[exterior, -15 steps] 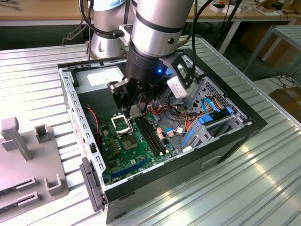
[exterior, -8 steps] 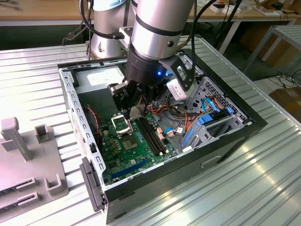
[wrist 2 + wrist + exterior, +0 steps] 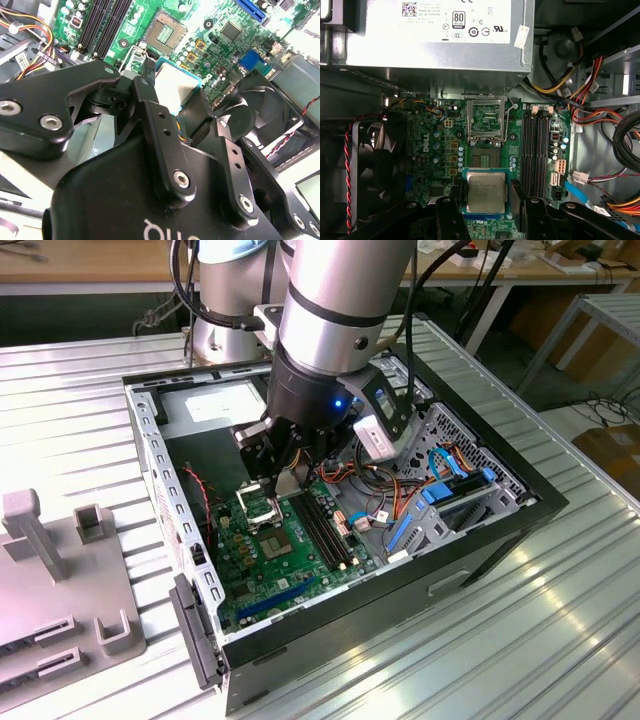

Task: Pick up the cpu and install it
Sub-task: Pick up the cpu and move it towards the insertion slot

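Over the motherboard (image 3: 435, 145), the cpu (image 3: 485, 192) sits clamped inside the pincer (image 3: 486, 200).

— Where does the exterior view stand?
— Off and high, looking down into the open computer case (image 3: 480, 545) on the tabletop (image 3: 560, 640).
— And the others?
— Both wrist views ride close above its motherboard (image 3: 437, 150), past the pincer (image 3: 486, 200), facing opposite ways, sharing the memory slots (image 3: 535, 150).

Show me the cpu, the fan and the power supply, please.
cpu (image 3: 486, 192): first wrist view, metal top.
fan (image 3: 377, 167): first wrist view, blades.
power supply (image 3: 435, 47): first wrist view, grey casing.
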Robot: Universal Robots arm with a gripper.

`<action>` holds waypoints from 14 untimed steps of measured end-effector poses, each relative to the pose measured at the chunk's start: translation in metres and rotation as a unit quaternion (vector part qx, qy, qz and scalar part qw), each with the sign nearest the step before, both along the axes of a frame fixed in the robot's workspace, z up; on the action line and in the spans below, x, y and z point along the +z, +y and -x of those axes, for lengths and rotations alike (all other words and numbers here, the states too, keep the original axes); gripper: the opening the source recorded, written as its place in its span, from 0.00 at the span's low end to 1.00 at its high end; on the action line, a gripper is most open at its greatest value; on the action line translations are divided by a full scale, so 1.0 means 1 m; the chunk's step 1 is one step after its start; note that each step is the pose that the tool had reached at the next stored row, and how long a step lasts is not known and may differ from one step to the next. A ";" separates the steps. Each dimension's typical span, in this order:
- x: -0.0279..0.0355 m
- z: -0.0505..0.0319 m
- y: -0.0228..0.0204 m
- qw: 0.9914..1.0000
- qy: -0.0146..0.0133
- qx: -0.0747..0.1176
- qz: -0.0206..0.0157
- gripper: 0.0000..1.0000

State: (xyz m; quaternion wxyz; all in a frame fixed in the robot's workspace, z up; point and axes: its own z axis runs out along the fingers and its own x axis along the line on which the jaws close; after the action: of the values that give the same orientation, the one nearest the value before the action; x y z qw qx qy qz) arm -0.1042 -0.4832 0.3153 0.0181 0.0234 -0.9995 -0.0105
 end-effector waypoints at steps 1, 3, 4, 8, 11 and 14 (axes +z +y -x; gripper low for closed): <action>-0.0005 0.0000 0.0000 1.000 0.000 0.000 0.000 0.47; -0.0010 0.0000 0.0000 1.000 0.000 0.000 0.000 0.47; -0.0012 0.0000 0.0000 1.000 0.000 0.000 0.001 0.47; -0.0015 0.0001 -0.0003 1.000 0.000 0.000 0.001 0.47; -0.0018 0.0000 -0.0009 1.000 0.000 0.000 0.001 0.47; -0.0021 0.0000 -0.0011 1.000 0.000 0.000 0.002 0.47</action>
State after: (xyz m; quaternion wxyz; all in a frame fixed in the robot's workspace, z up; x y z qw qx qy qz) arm -0.1042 -0.4843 0.3132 0.0181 0.0234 -0.9995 -0.0089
